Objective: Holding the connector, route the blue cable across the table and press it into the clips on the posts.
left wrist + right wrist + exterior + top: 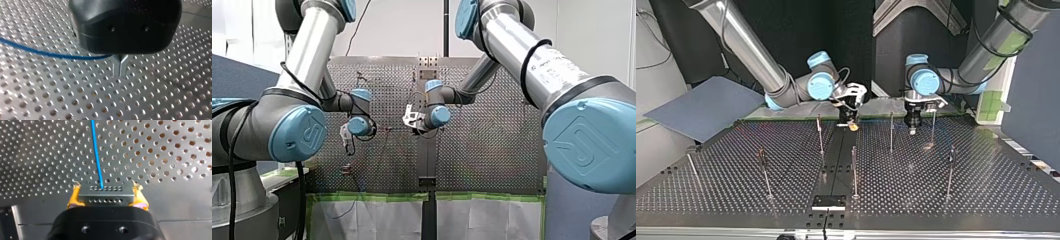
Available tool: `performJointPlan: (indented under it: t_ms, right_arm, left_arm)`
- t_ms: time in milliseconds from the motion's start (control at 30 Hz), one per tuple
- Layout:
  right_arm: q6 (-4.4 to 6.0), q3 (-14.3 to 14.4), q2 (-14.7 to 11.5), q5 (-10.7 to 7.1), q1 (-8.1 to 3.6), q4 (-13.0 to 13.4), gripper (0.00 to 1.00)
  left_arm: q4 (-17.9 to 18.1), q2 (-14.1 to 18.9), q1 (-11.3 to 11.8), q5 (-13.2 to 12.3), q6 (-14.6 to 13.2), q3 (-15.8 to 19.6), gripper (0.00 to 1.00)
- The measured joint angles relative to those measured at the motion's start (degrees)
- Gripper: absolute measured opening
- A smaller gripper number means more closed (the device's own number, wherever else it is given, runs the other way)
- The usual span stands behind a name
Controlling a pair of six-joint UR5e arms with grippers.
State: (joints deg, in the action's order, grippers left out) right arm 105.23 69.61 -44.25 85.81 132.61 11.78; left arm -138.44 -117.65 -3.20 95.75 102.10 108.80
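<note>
The silver-grey perforated metal bench (pixel 986 190) carries an even grid of small round holes, dark against its shine, with a plain unholed strip down its middle. Over the bench runs the thin bright blue cable (pixel 96 150), one flat colour without markings. The grey rectangular metal connector (pixel 105 195) shows two rows of tiny dark holes. My right pincer (pixel 106 191) has a black body and yellow pads (pixel 73 197). My left pincer (pixel 120 71) is black too, with bare silver metal fingers (pixel 115 67). The silver arm tubes (pixel 307 45) bear light blue joint caps (pixel 297 132). Bright green tape (pixel 372 196) lines the bench's edge, and a slate-blue flat panel (pixel 706 107) lies beside the bench.
</note>
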Motion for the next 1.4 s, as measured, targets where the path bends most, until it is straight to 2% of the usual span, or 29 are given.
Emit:
performJointPlan:
  t_ms: [233, 300, 333, 400, 433, 500, 533, 567, 600, 633, 700, 1133, 1267, 1400]
  right_arm:
    - [0.03, -0.1, 0.0, -0.19, -1.09, 0.0, 0.0]
    - [0.01, -0.1, 0.0, -0.19, -1.39, 0.0, 0.0]
    - [0.01, -0.1, 0.0, -0.2, -1.5, 0.0, 0.0]
    - [-0.01, -0.3, 0.0, -0.2, -1.72, 0.1, 0.0]
    - [-0.03, -0.3, 0.0, -0.2, -1.81, 0.1, 0.0]
    - [-0.06, -0.4, 0.0, -0.2, -1.99, 0.1, 0.0]
    - [-0.08, -0.5, 0.0, -0.2, -2.06, 0.1, 0.0]
    - [-0.11, -0.5, 0.0, -0.2, -2.14, 0.1, 0.0]
    - [-0.13, -0.5, 0.0, -0.2, -2.19, 0.1, 0.0]
    - [-0.14, -0.5, 0.0, -0.2, -2.23, 0.1, 0.0]
    - [-0.17, -0.5, 0.0, -0.2, -2.32, 0.1, 0.0]
    - [-0.35, -0.5, 0.0, -0.47, -2.47, 0.0, 0.0]
    - [-0.36, -0.5, 0.0, -0.46, -2.48, 0.0, 0.0]
    - [-0.36, -0.5, 0.0, -0.49, -2.48, 0.1, 0.0]
  left_arm:
    - [-1.0, -2.6, 0.5, -0.4, -0.2, -3.3, 0.0]
    - [-1.3, -2.8, 0.6, -0.4, -0.2, -3.8, 0.1]
    - [-1.4, -2.8, 0.6, -0.4, -0.3, -4.1, 0.1]
    - [-1.6, -2.8, 0.7, -0.4, -0.4, -4.3, 0.31]
    - [-1.8, -2.8, 0.7, -0.3, -0.6, -4.4, 0.31]
    - [-2.4, -2.8, 0.7, 0.0, -0.9, -4.5, 0.54]
    - [-2.9, -2.8, 0.7, 0.2, -1.1, -4.5, 0.54]
    - [-3.3, -2.8, 0.7, 0.4, -1.2, -4.5, 0.61]
    - [-3.8, -2.8, 0.6, 0.6, -1.3, -4.5, 0.75]
    - [-4.5, -2.8, 0.6, 0.7, -1.4, -4.5, 0.75]
    - [-5.4, -2.8, 0.5, 0.8, -1.4, -4.5, 1.0]
    - [-12.3, -2.1, -0.1, 0.7, -3.0, -4.1, 1.0]
    - [-11.8, -0.7, -0.1, 1.1, -1.9, -2.7, 1.0]
    - [-9.9, 1.4, -0.1, 1.1, 0.1, -0.6, 1.0]
